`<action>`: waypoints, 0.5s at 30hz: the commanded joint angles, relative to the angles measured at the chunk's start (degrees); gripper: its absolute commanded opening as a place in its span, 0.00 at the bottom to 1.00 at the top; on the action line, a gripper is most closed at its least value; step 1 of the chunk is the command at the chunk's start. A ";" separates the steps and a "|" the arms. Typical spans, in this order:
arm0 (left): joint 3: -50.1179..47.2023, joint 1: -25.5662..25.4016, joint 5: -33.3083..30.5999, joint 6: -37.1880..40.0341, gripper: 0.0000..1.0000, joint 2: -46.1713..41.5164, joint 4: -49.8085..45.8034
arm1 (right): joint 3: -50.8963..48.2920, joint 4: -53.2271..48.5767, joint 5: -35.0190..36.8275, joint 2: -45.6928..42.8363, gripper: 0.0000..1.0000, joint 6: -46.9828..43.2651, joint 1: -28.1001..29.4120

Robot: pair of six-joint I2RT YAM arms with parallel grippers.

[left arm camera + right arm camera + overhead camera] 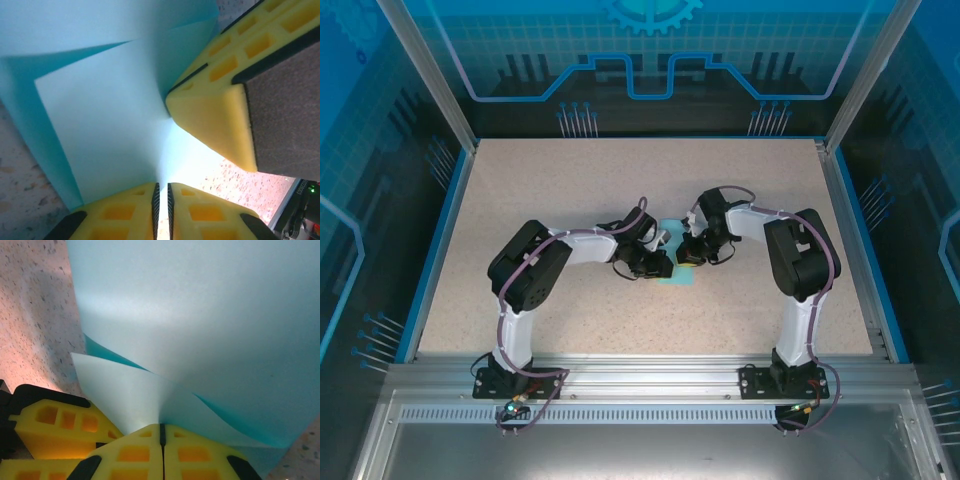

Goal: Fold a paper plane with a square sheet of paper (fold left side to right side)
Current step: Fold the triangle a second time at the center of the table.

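The two arms meet in the middle of the table (570,180), and the square sheet of paper (672,238) lies between their tips at the centre of the top view, partly covered by them. The left gripper (658,262) comes to it from the left and the right gripper (690,250) from the right, very near each other.

In the right wrist view, the yellow fingers (135,452) of the right gripper are pressed together at the bottom edge. A raised fold of the turquoise sheet (200,315) runs down into the seam between them, so they pinch the paper. The sheet is lifted and curved above the speckled surface, with one flap standing over another.

In the left wrist view, the left gripper (163,210) has its pads nearly together, with a thin bright slit between them. The paper (110,125) reaches down to this slit, but I cannot tell if the pads already press it. The right gripper's yellow finger (210,120) touches the sheet at the right.
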 commanded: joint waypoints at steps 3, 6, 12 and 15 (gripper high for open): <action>-6.97 -0.08 -5.13 -0.31 0.15 2.85 -4.45 | 2.15 -6.18 4.76 1.43 0.06 -3.00 -1.21; -9.54 -0.07 -5.02 -1.18 0.14 2.55 -2.67 | 2.43 -6.93 5.51 1.52 0.06 -3.90 -3.03; -11.08 -0.04 -5.16 -1.53 0.13 1.47 -1.61 | 4.30 -8.39 6.74 2.94 0.06 -5.34 -6.07; -11.14 -0.06 -5.13 -1.48 0.13 1.37 -1.68 | 5.41 -9.00 6.64 3.78 0.06 -5.78 -6.71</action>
